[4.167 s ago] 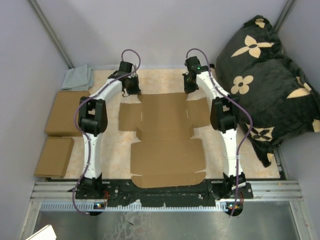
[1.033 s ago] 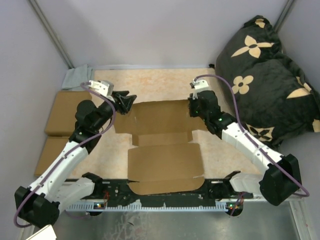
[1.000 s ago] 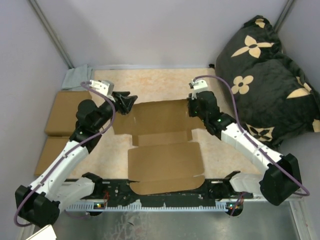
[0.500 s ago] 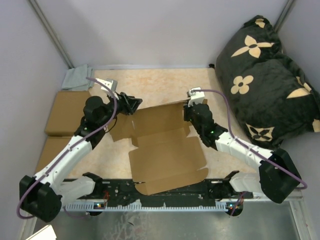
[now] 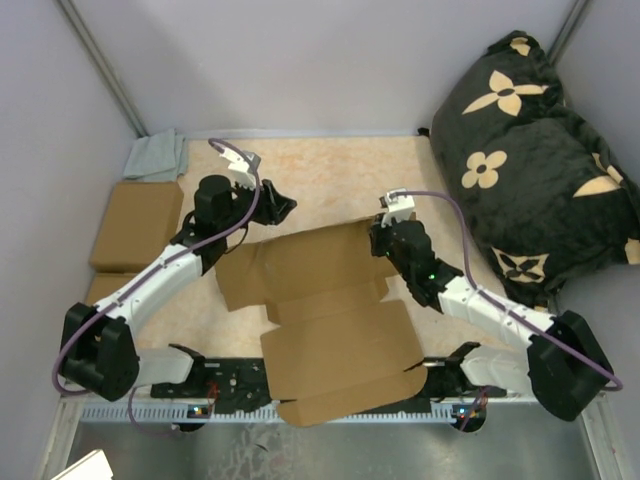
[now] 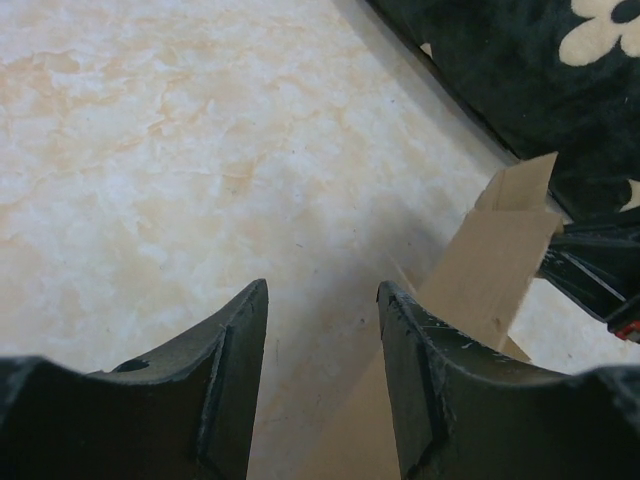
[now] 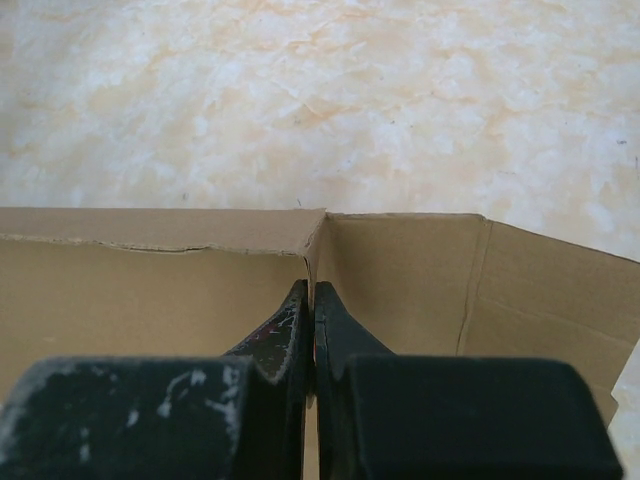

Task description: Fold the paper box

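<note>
Found the paper box [image 5: 335, 320] lying unfolded and skewed on the tabletop [image 5: 330, 170], with its near flap overhanging the rail at the arm bases. Noted its far right flap standing up. Found the right claw [image 5: 378, 237] at that raised flap, closed tight, tips set at a crease in the cardboard wall; cannot tell whether card is pinched between them. Found the left claw [image 5: 283, 205] beyond the box's far left corner and apart from it, fingers [image 6: 235, 340] spread over bare tabletop with nothing between. Logged two closed cardboard boxes [image 5: 135, 225] along the left edge, a grey cloth [image 5: 155, 157] in the far left corner, and a black flowered cushion [image 5: 530, 150] at the far right.
</note>
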`<action>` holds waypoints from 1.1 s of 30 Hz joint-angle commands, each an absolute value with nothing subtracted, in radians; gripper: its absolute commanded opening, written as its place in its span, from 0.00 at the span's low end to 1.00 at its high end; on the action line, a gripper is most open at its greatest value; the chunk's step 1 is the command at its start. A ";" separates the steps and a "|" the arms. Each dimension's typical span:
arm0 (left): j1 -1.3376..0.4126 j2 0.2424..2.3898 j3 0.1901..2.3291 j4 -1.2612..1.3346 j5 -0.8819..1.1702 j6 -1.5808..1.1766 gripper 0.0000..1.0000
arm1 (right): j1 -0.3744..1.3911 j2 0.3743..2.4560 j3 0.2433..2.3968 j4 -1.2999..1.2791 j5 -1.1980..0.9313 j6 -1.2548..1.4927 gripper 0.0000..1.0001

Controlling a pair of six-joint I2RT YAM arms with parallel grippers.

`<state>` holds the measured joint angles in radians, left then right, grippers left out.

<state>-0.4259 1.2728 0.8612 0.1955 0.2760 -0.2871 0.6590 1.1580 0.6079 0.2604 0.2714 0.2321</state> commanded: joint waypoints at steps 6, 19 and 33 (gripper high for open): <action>-0.435 1.272 0.982 0.152 0.328 -0.204 0.55 | 0.669 1.030 0.528 0.489 0.314 0.182 0.00; -0.436 1.208 0.994 0.174 0.351 -0.106 0.54 | 0.669 1.213 0.377 1.234 0.367 0.092 0.06; -0.494 1.259 0.963 0.056 0.264 -0.063 0.53 | 0.669 1.209 0.410 0.967 0.313 0.151 0.13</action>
<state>-0.4736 1.2446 0.9443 0.1207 0.3573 -0.1211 0.6590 1.2736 0.3668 0.9989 0.3210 0.1341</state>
